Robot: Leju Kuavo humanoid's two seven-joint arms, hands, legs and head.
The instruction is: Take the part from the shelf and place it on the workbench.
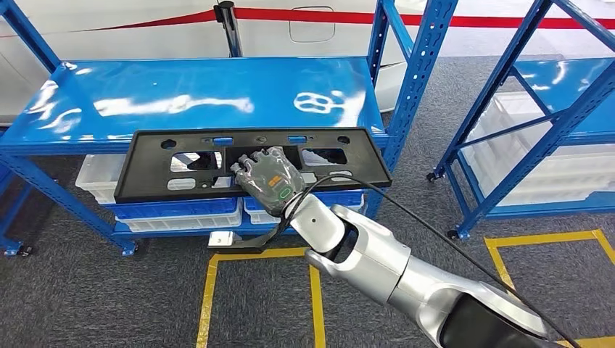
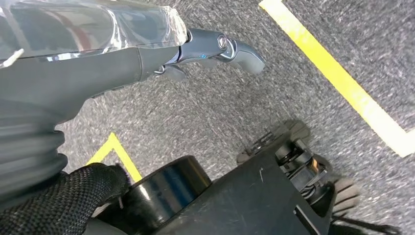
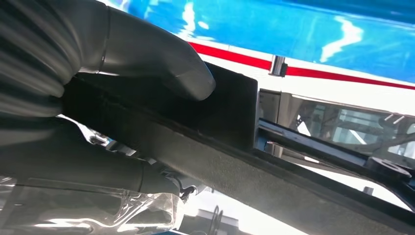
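At centre of the head view, the right robot hand (image 1: pixel 267 176) grasps the part (image 1: pixel 250 162), a long black panel with cut-outs, at the middle of its near edge. The part is held tilted in the air in front of the front edge of the blue shelf (image 1: pixel 181 98); in this view its far edge overlaps the shelf top, while its near edge hangs out over the white bins (image 1: pixel 178 217) stored on the level below. Most of the shelf top behind the part is bare. A blue upright (image 1: pixel 417 72) stands just beyond the part's right end, and a second blue rack (image 1: pixel 537 109) stands well apart to the right, with grey carpet (image 1: pixel 87 290) between. Yellow floor lines (image 1: pixel 312 290) mark the carpet beneath the arm.

Left wrist view: the left robot hand (image 2: pixel 215 49) hangs over the carpet (image 2: pixel 205 112) with its fingers (image 2: pixel 244 56) stretched out, released and grasping nothing. A yellow line (image 2: pixel 342 88) crosses the carpet nearby.

Right wrist view: the thumb (image 3: pixel 161 63) of the right robot hand (image 3: pixel 73 98) presses on one face of the part (image 3: pixel 220 117), and darker fingers (image 3: pixel 88 166) close on the opposite face, clamping its edge. Beyond it the blue shelf (image 3: pixel 293 29) shows.
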